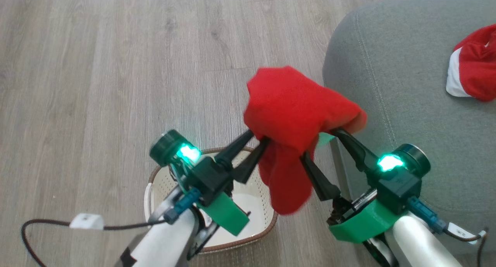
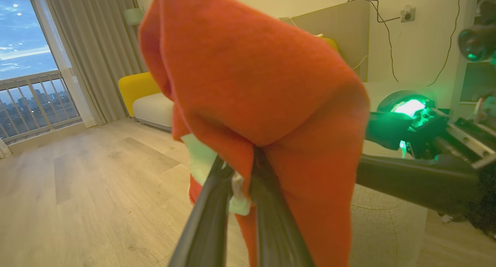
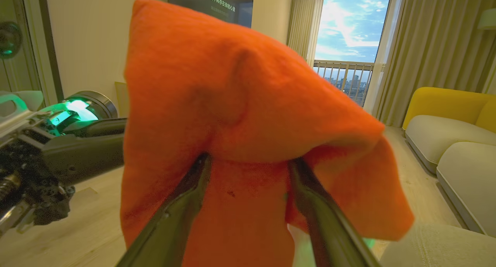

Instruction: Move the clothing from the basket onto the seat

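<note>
1. Left gripper (image 1: 259,137): reaching up from the lower left of the head view, a green light glowing on its wrist. Its two dark fingers are lying almost together, pinching a fold of fabric and a white label (image 2: 237,200) between them.
2. Right gripper (image 1: 318,143): reaching up from the lower right, also glowing green. Its fingers are standing wide apart, and both tips are pushing up inside the cloth, which is draping over them rather than being pinched.
3. Red garment (image 1: 294,104): hanging in the air across both grippers, bunching over their tips, with a loose lobe dangling down between the two arms. It is hovering above the floor, just left of the seat's edge and above the basket's right side.
4. Basket (image 1: 271,223): cream, perforated and brown-rimmed, sitting on the floor beneath the left arm, close beside the seat.
5. Seat (image 1: 407,104): a grey-green cushion with a pale seam, occupying the right of the head view.
6. Second red garment (image 1: 478,71): lying crumpled on the seat near the right edge, with white trim showing.
7. Wood floor (image 1: 116,65): stretching away to the left.
8. Yellow armchair (image 2: 135,89): standing far off by a curtained window.
</note>
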### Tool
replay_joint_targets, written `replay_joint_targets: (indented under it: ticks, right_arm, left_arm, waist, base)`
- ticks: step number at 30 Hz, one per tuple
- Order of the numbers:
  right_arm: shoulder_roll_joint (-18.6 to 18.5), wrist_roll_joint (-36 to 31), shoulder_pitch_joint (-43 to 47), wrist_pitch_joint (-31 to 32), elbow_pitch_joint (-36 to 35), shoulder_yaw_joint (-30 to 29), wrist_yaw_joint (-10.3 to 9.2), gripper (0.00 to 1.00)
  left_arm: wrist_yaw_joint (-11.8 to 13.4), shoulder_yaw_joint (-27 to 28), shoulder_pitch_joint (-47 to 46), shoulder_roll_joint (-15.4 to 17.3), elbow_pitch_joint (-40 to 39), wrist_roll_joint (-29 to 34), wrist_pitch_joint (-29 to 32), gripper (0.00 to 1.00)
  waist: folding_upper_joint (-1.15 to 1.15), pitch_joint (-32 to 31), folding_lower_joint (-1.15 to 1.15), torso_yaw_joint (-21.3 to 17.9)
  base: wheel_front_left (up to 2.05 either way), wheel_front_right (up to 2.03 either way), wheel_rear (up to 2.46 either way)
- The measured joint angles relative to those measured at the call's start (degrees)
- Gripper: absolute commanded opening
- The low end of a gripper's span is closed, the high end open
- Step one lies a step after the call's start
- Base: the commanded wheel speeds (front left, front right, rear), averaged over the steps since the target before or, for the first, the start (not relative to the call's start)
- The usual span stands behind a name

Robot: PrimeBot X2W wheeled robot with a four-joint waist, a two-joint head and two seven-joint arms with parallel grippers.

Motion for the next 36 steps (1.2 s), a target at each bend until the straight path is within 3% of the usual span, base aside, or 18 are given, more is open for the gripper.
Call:
replay_joint_targets:
  ticks: [8,21,22,23,36]
  right_arm:
    - [-2.47,-2.04,-0.17,0.00,1.48,3.66,0.00,1.00]
    - [-2.69,-0.57,-2.17,0.01,4.00,8.27,0.00,1.00]
    - [-2.68,-0.33,-2.24,0.01,4.50,8.58,0.00,0.78]
    - [-2.64,0.12,-2.26,0.01,5.11,8.72,0.00,0.00]
    - [0.05,0.42,-2.17,0.13,6.49,5.84,0.02,0.00]
  left_arm:
    - [0.00,-5.09,-0.06,2.24,1.77,-2.59,0.00,0.00]
    - [0.02,-8.27,-2.32,2.26,2.85,-4.00,-0.01,0.00]
    - [0.02,-8.57,-2.32,2.27,2.92,-4.00,-0.01,0.00]
    - [0.02,-9.02,-2.32,2.27,3.01,-4.00,0.00,0.00]
    - [0.01,-8.29,-2.40,2.02,3.08,-4.50,-0.51,0.00]
  waist:
    - [0.00,-0.49,0.00,0.38]
    - [0.00,-0.59,0.00,1.76]
    - [0.00,-0.58,0.00,1.84]
    - [0.00,-0.55,0.00,1.92]
    - [0.00,-0.03,0.00,1.95]
  base:
    - [0.00,0.00,0.00]
    - [0.00,0.00,0.00]
    - [0.00,0.00,0.00]
    - [0.00,0.00,0.00]
    - [0.00,0.00,0.00]
